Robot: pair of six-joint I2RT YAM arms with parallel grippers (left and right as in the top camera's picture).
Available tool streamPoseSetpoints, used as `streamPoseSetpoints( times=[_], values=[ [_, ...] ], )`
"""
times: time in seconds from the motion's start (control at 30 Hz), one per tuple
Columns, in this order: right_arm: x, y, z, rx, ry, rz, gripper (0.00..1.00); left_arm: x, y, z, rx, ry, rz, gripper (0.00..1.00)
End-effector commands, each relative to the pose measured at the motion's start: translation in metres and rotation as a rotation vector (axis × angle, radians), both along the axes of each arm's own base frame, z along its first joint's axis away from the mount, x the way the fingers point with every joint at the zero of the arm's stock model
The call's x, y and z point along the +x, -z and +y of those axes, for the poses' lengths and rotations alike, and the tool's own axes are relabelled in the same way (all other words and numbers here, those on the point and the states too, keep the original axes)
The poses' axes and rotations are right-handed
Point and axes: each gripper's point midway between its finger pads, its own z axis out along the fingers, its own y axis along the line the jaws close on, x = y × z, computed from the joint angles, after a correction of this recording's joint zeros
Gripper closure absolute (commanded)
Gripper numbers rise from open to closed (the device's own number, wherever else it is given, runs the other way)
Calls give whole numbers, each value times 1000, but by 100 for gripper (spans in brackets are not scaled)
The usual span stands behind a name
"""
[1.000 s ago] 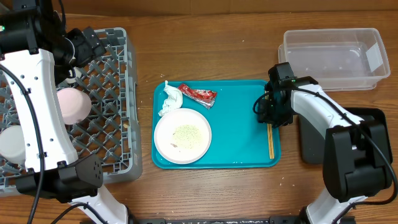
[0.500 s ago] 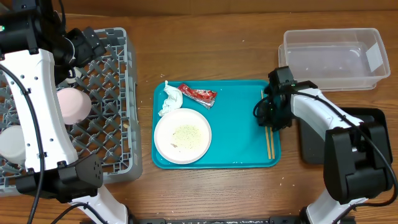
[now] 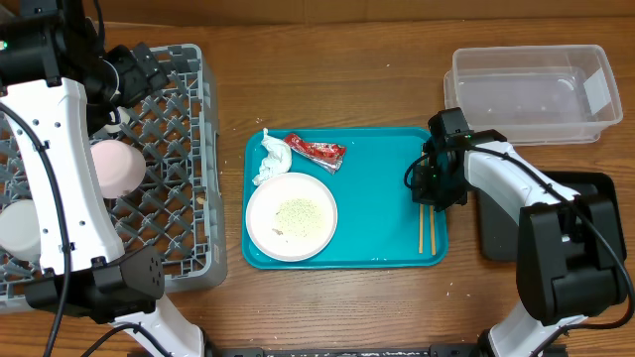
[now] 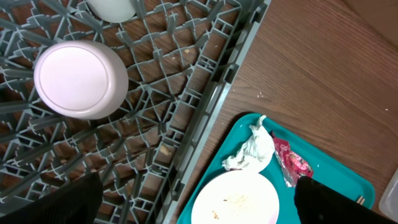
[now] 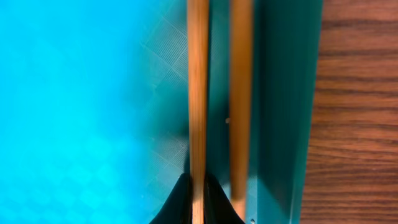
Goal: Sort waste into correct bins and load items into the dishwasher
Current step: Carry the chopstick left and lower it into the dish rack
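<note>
On the worktop's [image 3: 347, 89] left, the grey dish rack [image 3: 169, 149] sits beneath the left claw [image 3: 134, 67], spread wide. The teal tray [image 3: 377, 228] carries the crumb-strewn dish [image 3: 291, 216], napkin [image 3: 270, 159] and wrapper [image 3: 317, 151]; the right claw [image 5: 198, 202] pinches one chopstick [image 5: 198, 74] there.

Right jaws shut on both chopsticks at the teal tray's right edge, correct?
Not both. The right wrist view shows the right jaws shut on the inner chopstick only. The outer chopstick lies beside it, nearer the rim and outside the jaws. The rest stands: jaws shut, at the teal tray's right edge.
</note>
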Motion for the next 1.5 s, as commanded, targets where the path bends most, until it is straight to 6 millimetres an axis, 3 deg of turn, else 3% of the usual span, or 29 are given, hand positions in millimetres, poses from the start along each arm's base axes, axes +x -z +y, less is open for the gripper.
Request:
streamPoseSetpoints(
  times=[0.0, 0.13, 0.27, 0.37, 0.5, 0.63, 0.77, 0.9, 1.0, 1.23, 1.33, 1.47],
  values=[
    [0, 0, 4, 14, 42, 21, 96, 0, -4, 3, 21, 13, -12, 0],
    [10, -21, 15, 66, 39, 18, 96, 0, -4, 3, 21, 13, -11, 0],
    [27, -57, 23, 102, 34, -10, 96, 0, -4, 3, 21, 13, -11, 0],
    [39, -90, 40, 195, 7, -40, 96, 0, -4, 3, 21, 13, -11, 0],
    [52, -140, 85, 458, -68, -92, 96, 0, -4, 3, 21, 13, -12, 0],
    [58, -169, 131, 660, -138, -143, 96, 0, -4, 3, 21, 13, -11, 0],
    [61, -180, 177, 713, -165, -189, 96, 0, -4, 3, 21, 13, -11, 0],
    [57, -190, 245, 760, -172, -245, 96, 0, -4, 3, 21, 13, -11, 0],
    [40, -198, 310, 852, -198, -266, 96, 0, -4, 3, 21, 13, -11, 0],
    [-4, -197, 406, 1038, -310, -272, 96, 0, -4, 3, 21, 13, -11, 0],
    [-19, -186, 427, 1058, -352, -273, 96, 0, -4, 3, 21, 13, -11, 0],
    [-19, -168, 431, 1021, -352, -276, 96, 0, -4, 3, 21, 13, -12, 0]
  ],
)
